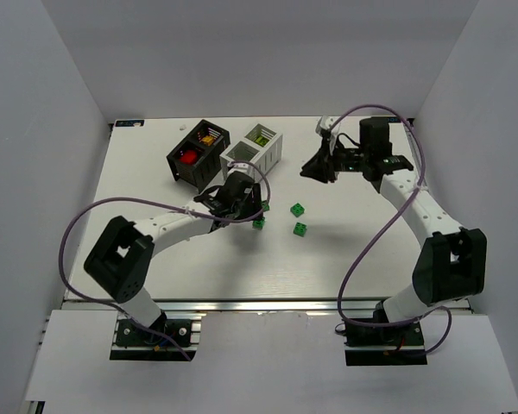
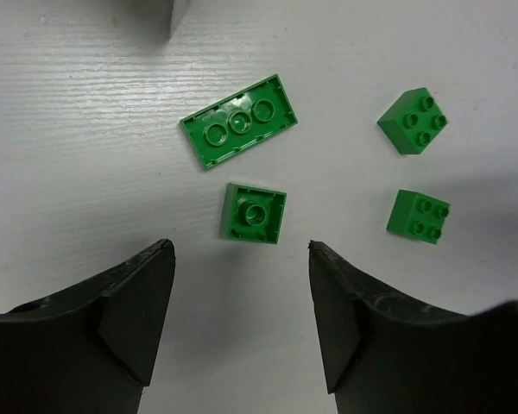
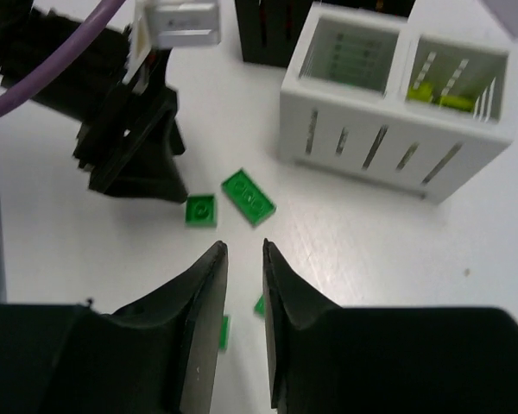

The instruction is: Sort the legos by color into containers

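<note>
The left hand, spread and empty, hangs over the bench. A small green lego lies just ahead, between its fingers. The right hand, narrowly parted and empty, is farther away.

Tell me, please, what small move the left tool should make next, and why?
Probably lower the left tool onto the small upturned green lego: it lies on the table just ahead of the open jaws, roughly centred between them, apart from the flat green lego beyond it, and the tool holds nothing.
</note>
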You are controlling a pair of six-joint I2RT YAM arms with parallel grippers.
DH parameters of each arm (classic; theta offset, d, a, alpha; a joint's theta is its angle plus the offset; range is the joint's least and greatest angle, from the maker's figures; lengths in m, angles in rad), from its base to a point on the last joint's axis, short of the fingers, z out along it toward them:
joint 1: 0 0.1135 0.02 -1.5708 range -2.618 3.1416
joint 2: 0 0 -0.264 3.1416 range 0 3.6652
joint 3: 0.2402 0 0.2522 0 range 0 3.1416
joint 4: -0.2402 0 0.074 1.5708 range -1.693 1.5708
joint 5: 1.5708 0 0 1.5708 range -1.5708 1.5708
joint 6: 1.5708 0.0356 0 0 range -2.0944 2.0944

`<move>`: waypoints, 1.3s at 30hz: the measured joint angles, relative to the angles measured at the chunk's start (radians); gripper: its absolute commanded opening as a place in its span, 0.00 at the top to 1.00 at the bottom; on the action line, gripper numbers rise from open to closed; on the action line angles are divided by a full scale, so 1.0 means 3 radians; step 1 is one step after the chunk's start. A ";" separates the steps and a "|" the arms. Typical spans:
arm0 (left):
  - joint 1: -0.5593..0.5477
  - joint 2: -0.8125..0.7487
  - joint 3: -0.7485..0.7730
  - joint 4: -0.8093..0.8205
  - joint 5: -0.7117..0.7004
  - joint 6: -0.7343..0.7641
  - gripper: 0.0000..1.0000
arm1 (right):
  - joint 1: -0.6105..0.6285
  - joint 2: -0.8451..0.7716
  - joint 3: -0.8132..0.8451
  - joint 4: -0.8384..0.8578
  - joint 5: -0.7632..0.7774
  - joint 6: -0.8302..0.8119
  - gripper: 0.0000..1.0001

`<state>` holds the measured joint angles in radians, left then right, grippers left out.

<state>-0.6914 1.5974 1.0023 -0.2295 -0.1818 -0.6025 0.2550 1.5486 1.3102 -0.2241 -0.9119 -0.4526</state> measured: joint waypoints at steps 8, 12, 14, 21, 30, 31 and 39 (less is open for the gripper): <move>-0.0178 0.0548 0.0505 -0.0245 -0.0178 0.0202 0.31 | -0.0300 -0.0313 -0.0544 -0.0033 0.0028 0.0086 0.66; -0.0235 0.0757 0.0734 -0.0387 -0.0287 0.0254 0.34 | -0.0408 -0.0415 -0.0647 0.0033 0.0043 0.0173 0.66; -0.0257 0.0860 0.0844 -0.0460 -0.0342 0.0278 0.37 | -0.0435 -0.0449 -0.0675 0.0047 0.0046 0.0192 0.66; -0.0309 0.1109 0.1007 -0.0641 -0.0512 0.0326 0.38 | -0.0484 -0.0467 -0.0699 0.0074 0.0051 0.0267 0.65; -0.0337 0.1205 0.1008 -0.0773 -0.0615 0.0346 0.42 | -0.0516 -0.0467 -0.0715 0.0150 0.0052 0.0348 0.65; -0.0337 0.1205 0.1010 -0.0777 -0.0617 0.0348 0.43 | -0.0516 -0.0467 -0.0715 0.0154 0.0052 0.0351 0.65; -0.0345 0.1205 0.1029 -0.0791 -0.0618 0.0361 0.66 | -0.0516 -0.0467 -0.0720 0.0160 0.0052 0.0352 0.65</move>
<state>-0.7948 1.9591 1.3109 -0.4667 -0.3672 -0.4942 0.1001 1.4086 1.0943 -0.1761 -0.8963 -0.3470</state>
